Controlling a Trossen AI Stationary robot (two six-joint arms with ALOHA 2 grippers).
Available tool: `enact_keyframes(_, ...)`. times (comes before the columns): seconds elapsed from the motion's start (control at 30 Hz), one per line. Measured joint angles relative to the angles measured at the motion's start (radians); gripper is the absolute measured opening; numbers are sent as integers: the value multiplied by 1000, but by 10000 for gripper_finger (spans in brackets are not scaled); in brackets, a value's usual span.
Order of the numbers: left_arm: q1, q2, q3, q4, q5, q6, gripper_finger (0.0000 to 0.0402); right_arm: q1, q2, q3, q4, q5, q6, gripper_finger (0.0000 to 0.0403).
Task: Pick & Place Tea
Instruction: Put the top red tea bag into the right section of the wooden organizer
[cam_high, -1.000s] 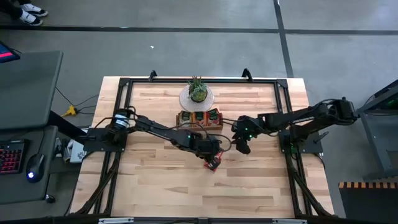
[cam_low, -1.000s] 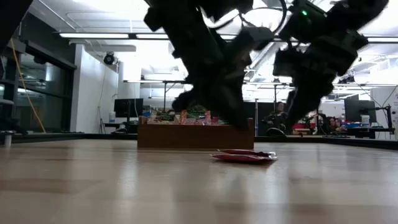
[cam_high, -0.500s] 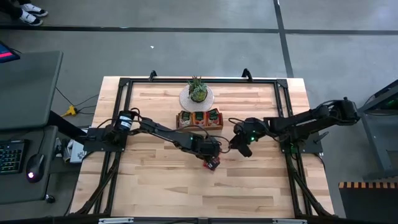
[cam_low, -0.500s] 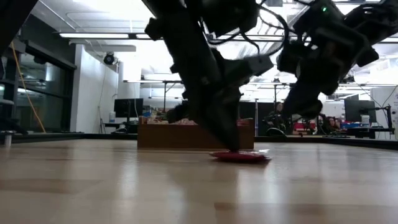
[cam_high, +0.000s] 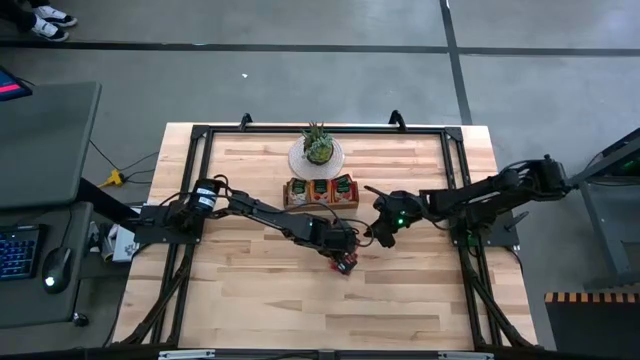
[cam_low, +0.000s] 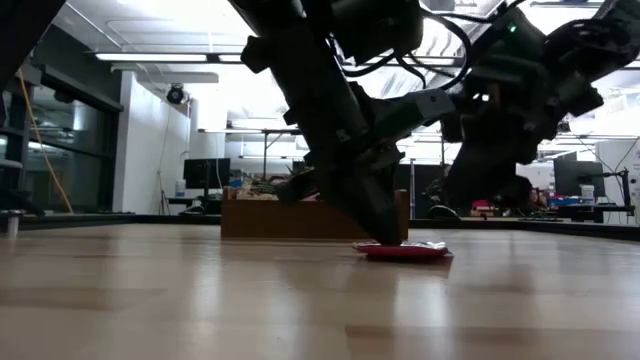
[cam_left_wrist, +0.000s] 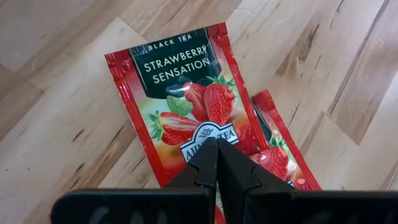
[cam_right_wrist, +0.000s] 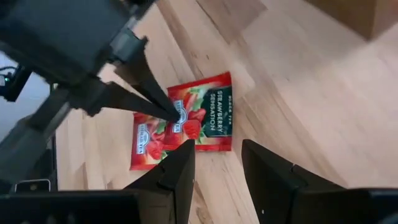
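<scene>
Down near the middle of the pale wooden worktop, two flat red strawberry-tea sachets lie overlapped, the upper one covering part of the lower; in the high view they show as one small red patch a little in front of the brown wooden three-compartment tray, which already holds more sachets. The left pincer has its two dark fingers pressed together, tips set against the face of the upper sachet; in the low view its tip meets the packet right at the boards, so it looks closed on the surface rather than gripping an edge, though whether any foil is pinched cannot be told. The right pincer hangs just beside, fingers parted and empty, with the sachets straight ahead of it. The left arm is plainly the nearer one, directly above the packets, whose long axis runs away from its fingertips.
</scene>
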Motion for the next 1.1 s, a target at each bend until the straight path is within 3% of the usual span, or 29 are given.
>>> enact_keyframes(0.33,0,0,-2,0,2,16,0,0,189,0,110,-42,133,130)
enact_keyframes(0.5,0,0,-4,3,3,24,0,5,261,3,217,-68,155,154)
enact_keyframes(0.77,0,0,-5,12,6,42,0,8,300,5,255,-62,185,203)
enact_keyframes(1.1,0,3,-6,59,9,104,0,11,303,5,255,-116,223,204)
